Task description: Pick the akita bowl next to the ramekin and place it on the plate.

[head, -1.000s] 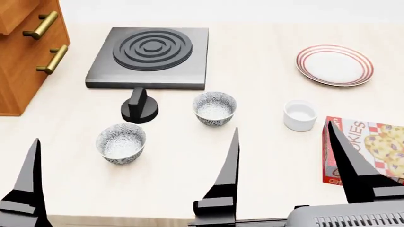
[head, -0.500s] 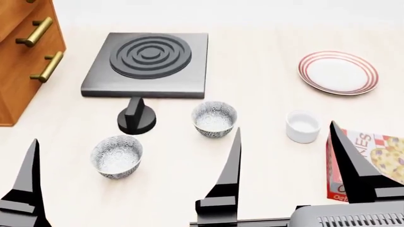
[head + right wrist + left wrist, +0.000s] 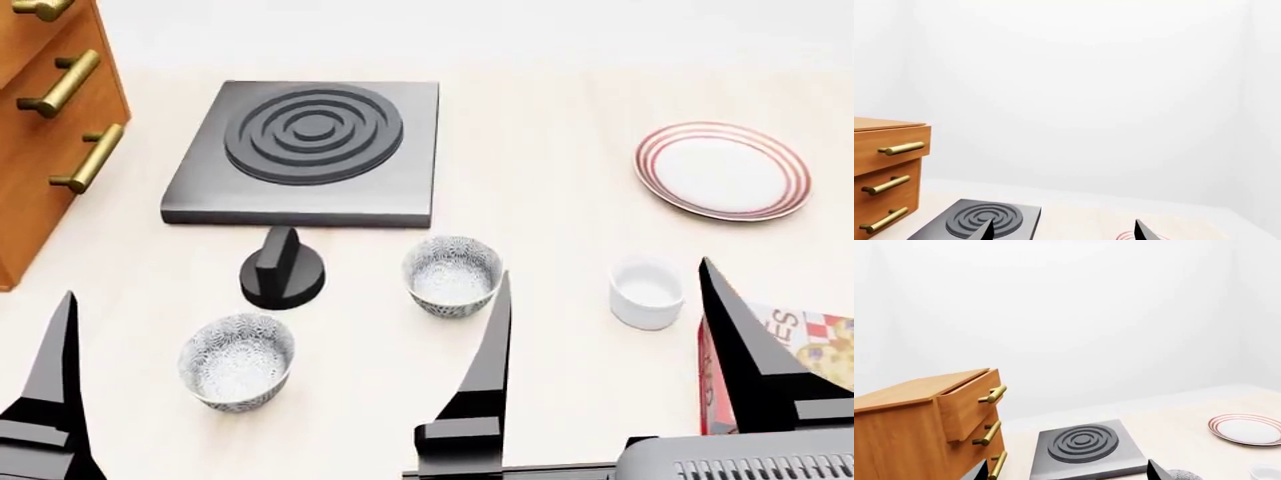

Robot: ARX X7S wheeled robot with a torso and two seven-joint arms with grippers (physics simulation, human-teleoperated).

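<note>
The akita bowl (image 3: 454, 275) stands upright mid-table, the white ramekin (image 3: 647, 291) a short way to its right. A look-alike patterned bowl (image 3: 238, 360) sits nearer and further left. The red-ringed plate (image 3: 722, 170) lies at the far right and also shows in the left wrist view as the plate (image 3: 1247, 429). My right gripper (image 3: 607, 340) is open with nothing between its fingers, on the near side of the akita bowl and ramekin, its jaws spanning the gap between them. My left gripper (image 3: 1067, 474) is open and holds nothing; in the head view only one finger (image 3: 60, 370) shows.
A black hob plate (image 3: 304, 140) lies at the back, with a black knob (image 3: 282, 270) in front of it. A wooden drawer cabinet (image 3: 47, 110) stands at the far left. A red cookie box (image 3: 787, 365) lies at the near right, partly behind my right finger.
The head view has shifted: every object on the table sits lower in the picture than before. Both grippers keep their place in the frame and stay open.
</note>
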